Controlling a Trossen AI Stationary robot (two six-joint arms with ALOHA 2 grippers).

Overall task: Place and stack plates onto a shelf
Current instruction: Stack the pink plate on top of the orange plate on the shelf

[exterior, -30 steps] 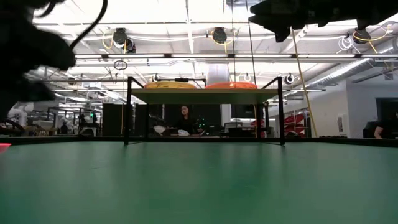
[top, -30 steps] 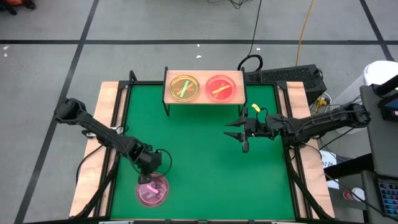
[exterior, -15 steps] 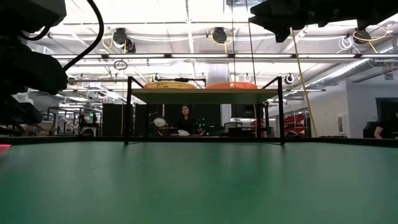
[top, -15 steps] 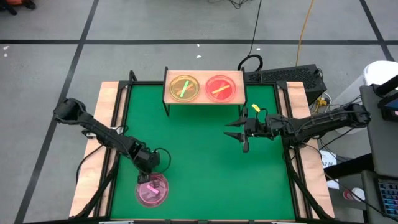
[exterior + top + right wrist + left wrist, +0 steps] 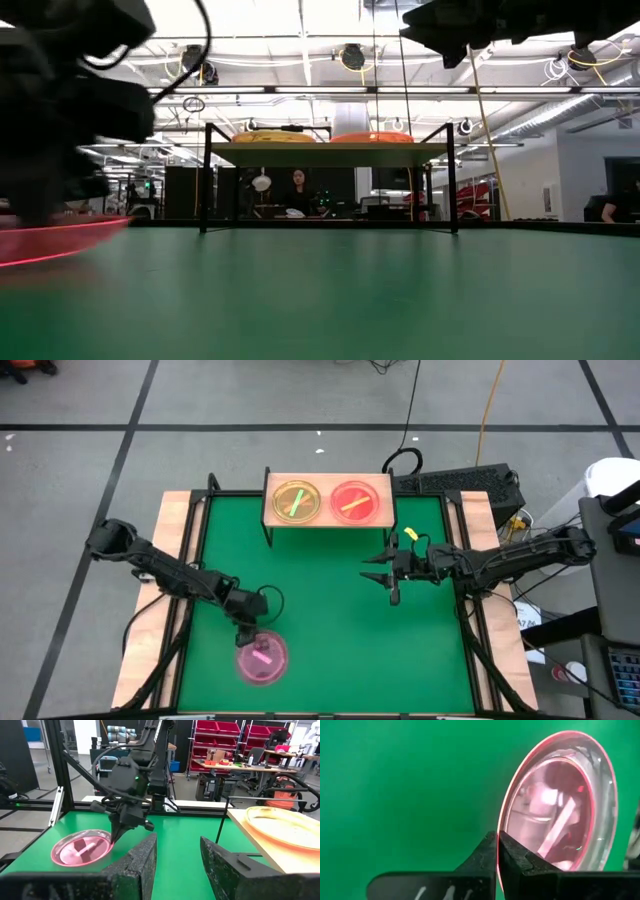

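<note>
A pink plate [image 5: 262, 658] with a bright pink bar sits near the table's near edge, left of centre, and my left gripper [image 5: 247, 634] is shut on it. In the low view the pink plate [image 5: 55, 240] shows as a slanted line at the left. The shelf [image 5: 328, 518] stands at the far edge on black legs. An amber plate [image 5: 296, 501] and a red plate [image 5: 355, 501] rest flat on it, side by side. My right gripper [image 5: 386, 574] hovers open, right of centre, in front of the shelf. My left gripper pinches the pink plate's rim [image 5: 501, 836] between its two fingers, on the plate's far-left side. The fingers [image 5: 485, 857] come from above, slanting in from the table's left. The plate hangs tilted, held rim uppermost; whether its low edge touches the table, I cannot tell.
Green table top [image 5: 320, 620] lies open between the arms and in front of the shelf. Light-wood strips [image 5: 175, 560] edge the table on both sides. A keyboard [image 5: 460, 482] and cables lie beyond the far right corner. People sit in the room behind the table [image 5: 298, 190].
My left gripper has moved a little toward the table's right, carrying the pink plate with it. The plate has shifted right and tipped up from lying flat. My right arm has kept still.
</note>
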